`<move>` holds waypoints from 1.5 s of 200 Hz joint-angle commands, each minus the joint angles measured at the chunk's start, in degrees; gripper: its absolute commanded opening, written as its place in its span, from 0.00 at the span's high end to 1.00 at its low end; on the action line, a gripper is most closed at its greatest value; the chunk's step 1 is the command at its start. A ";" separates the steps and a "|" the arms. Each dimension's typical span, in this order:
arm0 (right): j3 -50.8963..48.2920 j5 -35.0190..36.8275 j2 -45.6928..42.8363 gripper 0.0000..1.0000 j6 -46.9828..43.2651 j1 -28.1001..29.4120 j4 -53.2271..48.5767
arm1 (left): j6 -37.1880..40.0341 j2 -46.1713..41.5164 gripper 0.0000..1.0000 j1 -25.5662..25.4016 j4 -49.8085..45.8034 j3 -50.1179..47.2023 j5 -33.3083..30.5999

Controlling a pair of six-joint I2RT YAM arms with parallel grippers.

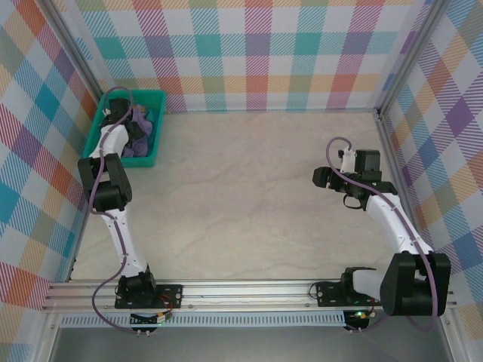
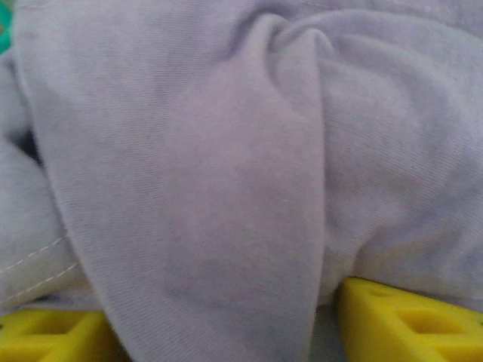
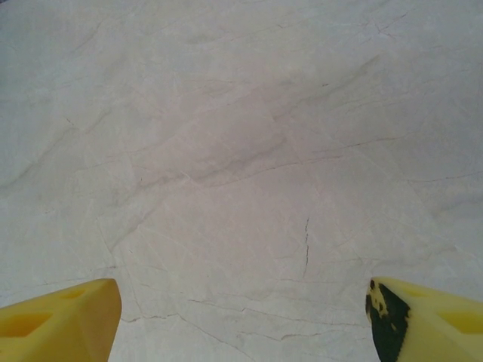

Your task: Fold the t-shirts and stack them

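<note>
A crumpled lavender-purple t-shirt (image 1: 145, 121) lies in the teal basket (image 1: 155, 96) at the table's back left. My left gripper (image 1: 130, 124) reaches down into the basket. In the left wrist view the lavender t-shirt (image 2: 241, 151) is pressed close to the camera, and a thick fold of it runs down between the yellow fingers (image 2: 411, 324). The left gripper (image 2: 226, 324) is open, its jaws wide apart around that fold. My right gripper (image 1: 323, 179) hovers over bare table at the right; the right gripper (image 3: 241, 309) is open with nothing between its fingers. A bit of tan cloth shows at the basket's far end.
More purple cloth (image 1: 138, 148) lies toward the basket's near end. The pale marbled table (image 1: 249, 196) stretches between the arms. Checked walls close the back and both sides.
</note>
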 commanded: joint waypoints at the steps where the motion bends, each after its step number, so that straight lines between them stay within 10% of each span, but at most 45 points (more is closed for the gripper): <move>1: 0.38 -1.18 -1.77 0.18 0.74 0.35 -1.79 | 1.76 1.66 0.56 0.84 -3.27 2.30 -1.05; 28: 0.46 -1.51 -2.93 0.21 1.35 0.35 -2.59 | 1.44 0.66 1.00 1.06 -4.10 3.16 -0.09; 168: -0.46 -2.57 -11.42 0.25 2.73 0.36 -3.68 | -8.87 -33.82 1.00 -2.14 -15.76 4.84 24.98; 300: -1.64 -0.53 -12.21 0.22 3.07 0.36 -3.50 | -15.63 -49.21 1.00 -28.11 -9.80 -23.50 31.28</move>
